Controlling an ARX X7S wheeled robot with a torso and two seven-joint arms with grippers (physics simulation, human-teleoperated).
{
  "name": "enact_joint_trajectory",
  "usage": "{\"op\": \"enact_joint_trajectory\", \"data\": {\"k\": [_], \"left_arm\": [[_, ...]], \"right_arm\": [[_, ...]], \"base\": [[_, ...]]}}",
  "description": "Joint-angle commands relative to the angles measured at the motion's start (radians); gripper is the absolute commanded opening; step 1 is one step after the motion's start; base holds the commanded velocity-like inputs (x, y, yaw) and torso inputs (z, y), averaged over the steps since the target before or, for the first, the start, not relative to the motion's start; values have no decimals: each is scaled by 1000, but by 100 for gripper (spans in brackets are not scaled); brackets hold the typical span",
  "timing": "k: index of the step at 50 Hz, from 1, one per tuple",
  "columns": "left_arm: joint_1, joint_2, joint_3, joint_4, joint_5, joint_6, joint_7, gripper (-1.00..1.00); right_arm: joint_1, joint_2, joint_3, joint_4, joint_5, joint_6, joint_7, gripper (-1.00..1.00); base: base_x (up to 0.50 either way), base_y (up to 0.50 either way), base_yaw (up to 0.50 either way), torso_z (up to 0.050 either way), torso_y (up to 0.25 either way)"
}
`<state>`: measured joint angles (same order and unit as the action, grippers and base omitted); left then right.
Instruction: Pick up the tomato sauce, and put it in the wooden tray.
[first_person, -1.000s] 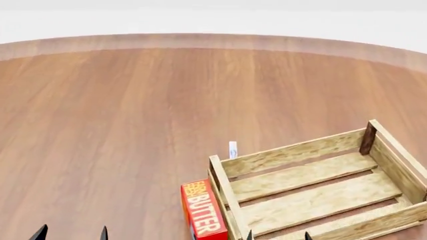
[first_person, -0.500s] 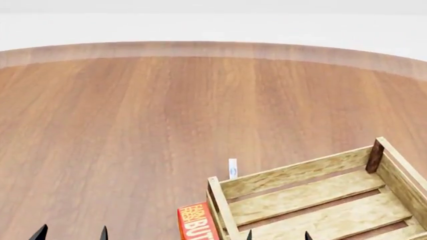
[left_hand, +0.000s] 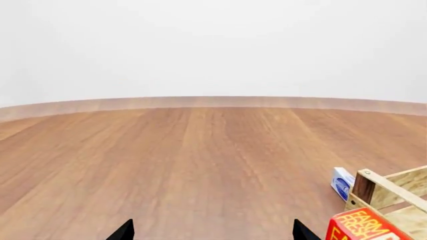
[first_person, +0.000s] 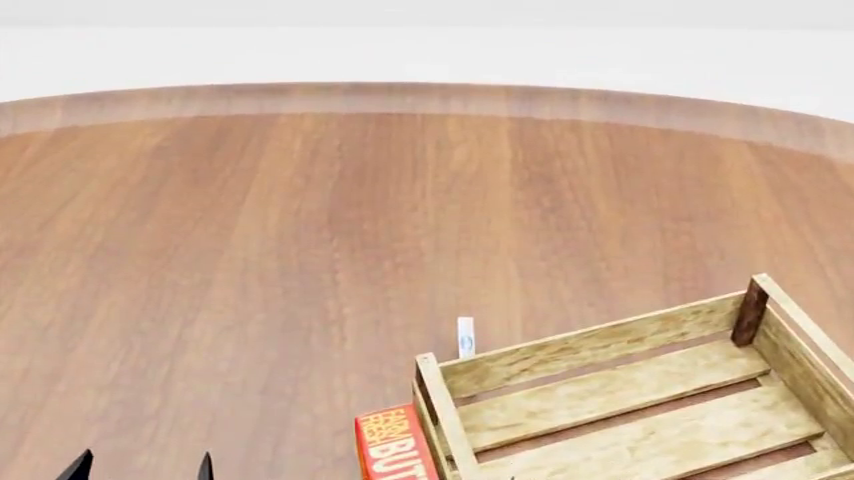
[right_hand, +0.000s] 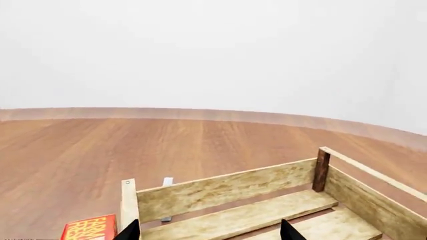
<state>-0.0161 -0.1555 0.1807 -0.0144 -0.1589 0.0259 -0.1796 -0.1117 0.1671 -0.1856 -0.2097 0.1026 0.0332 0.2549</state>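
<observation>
The tomato sauce can is not in any view. The wooden tray (first_person: 587, 348) is a pale slatted crate at the head view's lower right; it is empty where it shows. It also shows in the right wrist view (right_hand: 227, 187), and one corner post shows in the left wrist view (left_hand: 363, 186). My left gripper (first_person: 143, 468) is open and empty over bare table left of the tray, and only its dark tips show (left_hand: 213, 232). My right gripper (right_hand: 210, 232) is open and empty at the tray's near side, out of the head view.
A red butter box (first_person: 394, 447) lies against the tray's left end, and shows in both wrist views (left_hand: 360, 227) (right_hand: 90, 228). A small white-and-blue packet (first_person: 465, 337) lies just behind the tray's left corner (left_hand: 342, 182). The round wooden table's far edge (first_person: 427, 97) curves across the back.
The head view shifted, so the tray and butter box sit lower in it than a second ago. My right gripper's tips have dropped out of the head view's bottom edge.
</observation>
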Motion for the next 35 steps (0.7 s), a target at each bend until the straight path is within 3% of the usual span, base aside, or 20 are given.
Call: {"op": "enact_joint_trajectory", "data": {"k": [1,18,20,24,35], "left_arm": [[2,-9,5,9,-9,-4,-7,100],[3,-17,15,14,-16,-4,-18,100],[2,-17,15,11,-16,-1,-19,100],[0,-19,18,7,-18,1,-20,100],[-2,-22,24,4,-21,6,-28,100]], "right_arm": [[-176,24,-23,-150,-54,-79,52,100],[-424,44,-30,-98,-102,-374,103,100],[-430,44,-39,-86,-153,-316,113,100],[-435,58,-76,-31,-225,-363,111,100],[-443,61,-95,87,-195,-437,121,100]], "base": [[0,0,0,0,0],[0,0,0,0,0],[0,0,0,0,0],[0,0,0,0,0],[0,0,0,0,0]]}}
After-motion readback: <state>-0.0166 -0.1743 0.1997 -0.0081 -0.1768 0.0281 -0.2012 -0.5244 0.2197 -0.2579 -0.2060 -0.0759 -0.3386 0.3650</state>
